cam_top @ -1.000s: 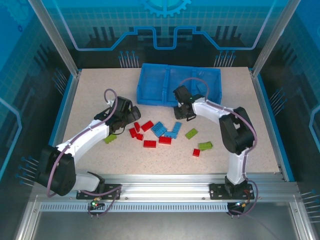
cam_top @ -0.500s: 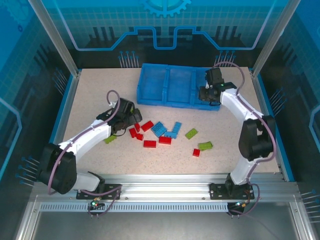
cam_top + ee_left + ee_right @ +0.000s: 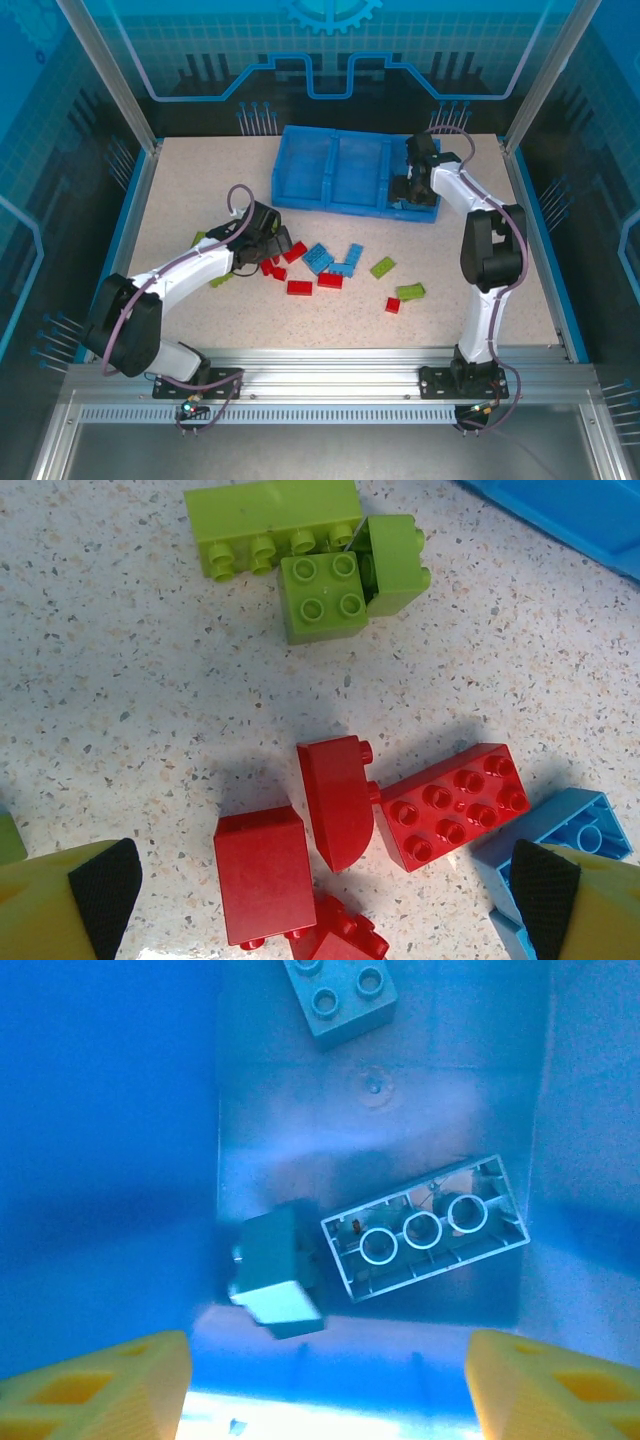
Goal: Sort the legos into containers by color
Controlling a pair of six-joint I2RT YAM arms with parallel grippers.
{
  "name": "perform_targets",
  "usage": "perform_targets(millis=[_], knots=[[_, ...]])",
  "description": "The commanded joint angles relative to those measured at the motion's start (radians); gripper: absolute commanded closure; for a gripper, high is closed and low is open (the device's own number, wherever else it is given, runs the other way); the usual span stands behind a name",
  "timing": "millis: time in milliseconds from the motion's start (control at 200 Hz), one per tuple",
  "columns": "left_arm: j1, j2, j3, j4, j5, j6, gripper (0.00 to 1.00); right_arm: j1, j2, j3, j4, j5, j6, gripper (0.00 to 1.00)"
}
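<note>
My left gripper (image 3: 268, 243) (image 3: 320, 905) hovers open just above a cluster of red legos: a smooth-sided block (image 3: 262, 875), a rounded piece (image 3: 337, 800) and a studded 2x4 brick (image 3: 455, 805). Nothing is between its fingers. Yellow-green legos (image 3: 322, 598) lie beyond them. My right gripper (image 3: 411, 186) (image 3: 325, 1395) stands open over the right-hand container of the blue tray (image 3: 330, 208). Below it a small blue brick (image 3: 275, 1282) lies blurred beside an upturned blue brick (image 3: 425, 1228), with a third blue brick (image 3: 340, 995) further in. More legos lie loose on the table: red (image 3: 298, 287), blue (image 3: 318, 258), green (image 3: 383, 267).
The tray's other two compartments sit left of my right gripper, against the far side of the table. Green bricks (image 3: 410, 292) and a small red one (image 3: 393, 305) lie toward the right front. A blue brick (image 3: 560, 830) lies below the left gripper's right finger area.
My right gripper carried a blue brick from the table's middle to the tray's right compartment, then opened and let it go. My left gripper shifted slightly right over the red bricks.
</note>
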Motion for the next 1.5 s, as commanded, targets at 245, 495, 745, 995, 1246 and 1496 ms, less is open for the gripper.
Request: perform_targets(millis=[245,495,745,995,1246,1496], knots=[[-0.003,-0.006,0.016,-0.047,-0.058,-0.010,0.01,0.093,-0.301,-0.286,-0.001,0.036,0.066,0.20],[0.060,-0.021,0.050,-0.071,-0.050,0.015,0.01,0.146,-0.371,-0.422,0.009,-0.052,0.185,0.20],[0.073,-0.029,0.044,-0.079,-0.048,0.028,0.01,0.210,-0.252,-0.405,-0.062,-0.061,0.312,0.22],[0.075,-0.048,-0.004,-0.055,-0.048,0.026,0.01,0.225,-0.249,-0.435,-0.098,-0.095,0.378,0.22],[0.083,-0.052,-0.025,-0.033,-0.040,0.030,0.01,0.244,-0.188,-0.436,-0.114,-0.124,0.402,0.22],[0.092,-0.060,-0.043,-0.010,-0.029,0.040,0.01,0.243,-0.101,-0.394,-0.117,-0.119,0.408,0.22]])
